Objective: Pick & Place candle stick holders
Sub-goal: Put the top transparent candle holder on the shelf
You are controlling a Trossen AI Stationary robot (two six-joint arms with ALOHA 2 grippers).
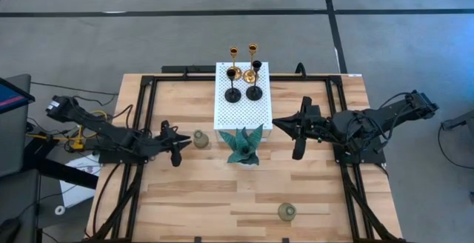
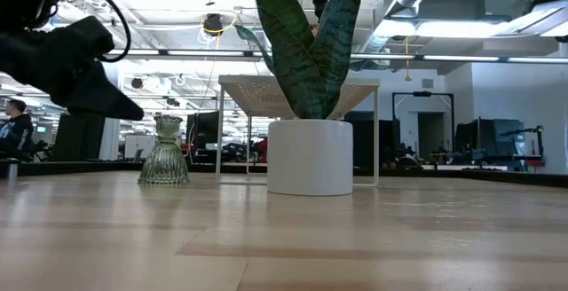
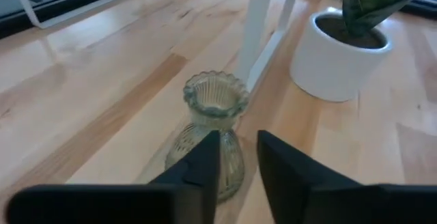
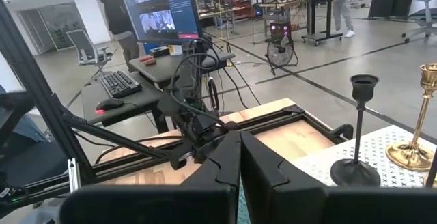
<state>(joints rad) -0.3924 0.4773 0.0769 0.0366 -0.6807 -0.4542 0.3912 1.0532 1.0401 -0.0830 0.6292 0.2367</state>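
Two gold holders and two black holders stand on a white perforated stand at the table's far middle. One grey-green glassy holder stands upright on its base on the wood, left of the potted plant; it also shows in the left wrist view and the low view. A second glassy holder stands near the front edge. My left gripper hovers just left of the first glassy holder, its fingers a little apart and empty. My right gripper is shut and empty beside the stand's right side.
A teal-leaved plant in a white pot stands in front of the white stand, right of the glassy holder. Black frame rails run along the table's left and right sides. Bare wood lies across the table's near half. People and desks show in the room beyond.
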